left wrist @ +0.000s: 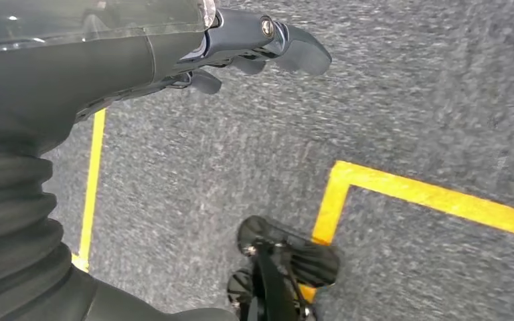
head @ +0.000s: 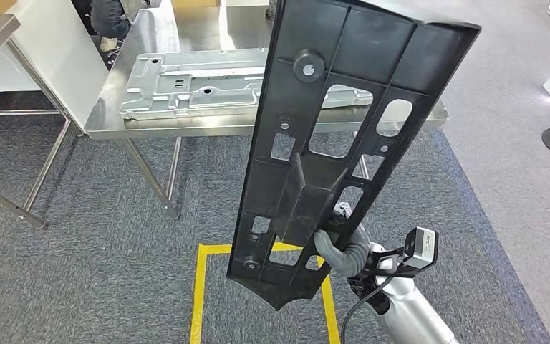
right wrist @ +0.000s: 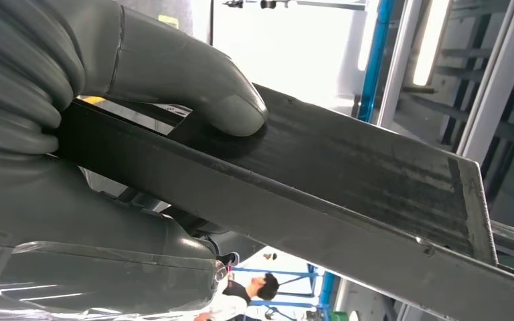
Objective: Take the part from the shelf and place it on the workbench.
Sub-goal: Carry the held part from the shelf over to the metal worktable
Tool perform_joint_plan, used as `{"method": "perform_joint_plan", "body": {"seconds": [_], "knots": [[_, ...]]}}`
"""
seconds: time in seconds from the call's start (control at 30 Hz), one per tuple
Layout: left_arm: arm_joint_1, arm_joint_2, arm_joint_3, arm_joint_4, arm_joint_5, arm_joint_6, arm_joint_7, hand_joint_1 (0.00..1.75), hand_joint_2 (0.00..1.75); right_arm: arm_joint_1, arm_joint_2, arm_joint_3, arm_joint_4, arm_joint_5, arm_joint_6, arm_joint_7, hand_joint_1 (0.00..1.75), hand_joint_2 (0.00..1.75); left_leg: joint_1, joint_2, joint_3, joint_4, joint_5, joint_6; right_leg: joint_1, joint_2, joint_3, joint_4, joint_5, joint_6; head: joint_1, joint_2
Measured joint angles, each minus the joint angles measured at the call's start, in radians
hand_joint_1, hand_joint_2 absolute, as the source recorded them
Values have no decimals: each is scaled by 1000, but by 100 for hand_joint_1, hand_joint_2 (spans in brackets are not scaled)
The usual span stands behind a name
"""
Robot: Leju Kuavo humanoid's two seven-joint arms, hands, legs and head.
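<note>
In front of the robot, filling the middle of the head view, stood the black part (head: 344, 143), a long ribbed plastic panel held nearly upright and leaning a little to the right. It was matte and dark, crossed by raised ribs, pierced by several rectangular and oval cut-outs, with a round boss near its upper end and a box-shaped bracket jutting from its lower half. No brand, label or writing could be read on it or anywhere else. It hung in the air above the carpet, nearer the robot than the workbench and not touching it.

Beyond it was the workbench (head: 186, 123), a steel table on thin legs, bearing a flat silver metal plate (head: 200, 82) with stamped ribs and holes. Below lay grey carpet (head: 86, 215) marked with a yellow tape outline (head: 199, 294).

The right hand (head: 338, 242) gripped the part low down at the bracket; in the right wrist view its thumb (right wrist: 194, 77) pressed flat on the dark surface, the other fingers wrapped beneath.

The left hand (left wrist: 241, 47) hung over the carpet, holding nothing, fingers loosely apart.

A person (right wrist: 247, 294) was visible far off in the right wrist view.
</note>
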Motion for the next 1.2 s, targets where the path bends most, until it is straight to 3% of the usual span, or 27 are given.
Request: {"method": "perform_joint_plan", "body": {"seconds": [0.07,0.1,0.23,0.3,0.37,0.4,0.43,0.47,0.53,0.57,0.6,0.67,0.77,0.8,0.87,0.9,0.93,0.97,1.03,1.07,1.13,1.2], "knots": [[-2,3,0,0,-3,0,-1,0,175,1,0,0,-5,1,-1,0,175,175,-2,0,46,-113,50,6,3,1,6,8,-14,9,0,0],[-3,4,0,0,-5,2,-1,0,175,2,0,0,-9,3,-1,0,175,175,-4,0,56,-137,54,12,4,1,6,10,-18,15,1,0],[-3,10,0,0,-7,6,-2,0,175,8,0,-1,-25,9,-6,1,175,175,-4,-1,67,-151,46,36,1,1,5,24,-36,36,3,0],[-4,12,1,0,-7,6,-2,0,175,10,0,-2,-32,15,-11,6,175,175,-2,-1,77,-158,43,47,-2,0,-39,113,-78,44,6,0],[-5,14,3,0,-6,6,-2,0,175,17,0,0,-33,26,-16,19,175,175,-2,-1,83,-158,37,53,-4,0,-121,252,-125,49,7,0],[-4,14,4,0,-5,6,-2,0,175,22,0,1,-33,33,-18,28,175,175,-3,-1,87,-158,33,53,-6,0,-152,295,-129,51,7,0],[-3,14,6,0,-3,6,-1,0,175,26,0,4,-33,40,-22,36,175,175,-3,-2,92,-158,29,53,-7,-1,-165,301,-111,50,7,0],[-3,14,7,0,-2,6,-1,0,175,29,0,6,-33,49,-27,42,175,175,-4,-2,99,-158,24,52,-8,-1,-158,265,-76,49,7,0],[-2,13,12,0,1,7,-1,0,175,30,-1,10,-34,69,-35,45,175,175,-5,-4,114,-157,12,47,-6,-1,-105,126,8,40,7,0],[-3,12,15,0,2,7,-2,0,175,30,-1,12,-34,79,-37,42,175,175,-7,-4,118,-157,7,42,-4,-1,-81,68,32,35,7,0],[-3,11,19,0,2,7,-2,0,175,29,-1,16,-35,87,-37,39,175,175,-8,-4,120,-156,3,37,-1,-1,-68,35,41,31,7,0],[-4,10,24,0,5,7,-6,0,175,29,-2,25,-37,97,-38,37,175,175,-8,-3,122,-159,-4,24,3,0,-63,20,36,25,7,0],[-4,7,31,0,10,6,-10,0,175,24,-3,35,-46,101,-43,38,175,175,-6,-2,115,-124,-29,10,-4,0,-46,4,34,10,6,0],[-4,6,33,0,12,5,-10,0,175,21,-4,38,-48,102,-45,39,175,175,-5,-1,92,-75,-53,7,-6,-1,-38,-1,32,5,5,0],[-2,5,37,0,12,5,-10,0,175,16,-4,45,-50,102,-48,44,175,175,-4,-1,15,66,-107,1,-4,-3,-29,-1,24,-1,5,0],[-1,4,38,0,12,5,-9,0,175,15,-6,48,-50,101,-49,48,175,175,-3,-1,-21,121,-120,-2,-3,-4,-25,-1,20,-2,5,0],[1,4,38,0,12,5,-8,0,175,15,-7,51,-50,99,-50,52,175,175,-2,-1,-42,142,-112,-4,-3,-3,-21,0,15,-2,5,0],[2,3,40,0,12,5,-7,0,175,13,-9,55,-50,90,-52,58,175,175,-1,-1,-42,122,-81,-5,-3,-3,-15,2,10,0,5,0],[3,2,45,0,11,7,-5,0,175,3,-13,67,-50,61,-61,69,175,175,3,0,6,-11,7,-4,-3,-1,-3,9,-5,5,5,0],[3,2,48,0,12,9,-4,0,175,-4,-15,74,-50,47,-69,73,175,175,2,0,34,-76,36,-2,-1,0,0,14,-13,10,4,0],[3,0,53,0,16,13,-2,0,175,-13,-19,85,-49,34,-94,78,175,175,-1,-1,58,-132,48,9,1,0,2,20,-22,21,4,0],[5,-4,61,0,19,16,-1,0,175,-15,-24,95,-49,35,-120,77,175,175,-3,-2,60,-136,43,23,0,0,2,19,-27,32,4,0]]}}
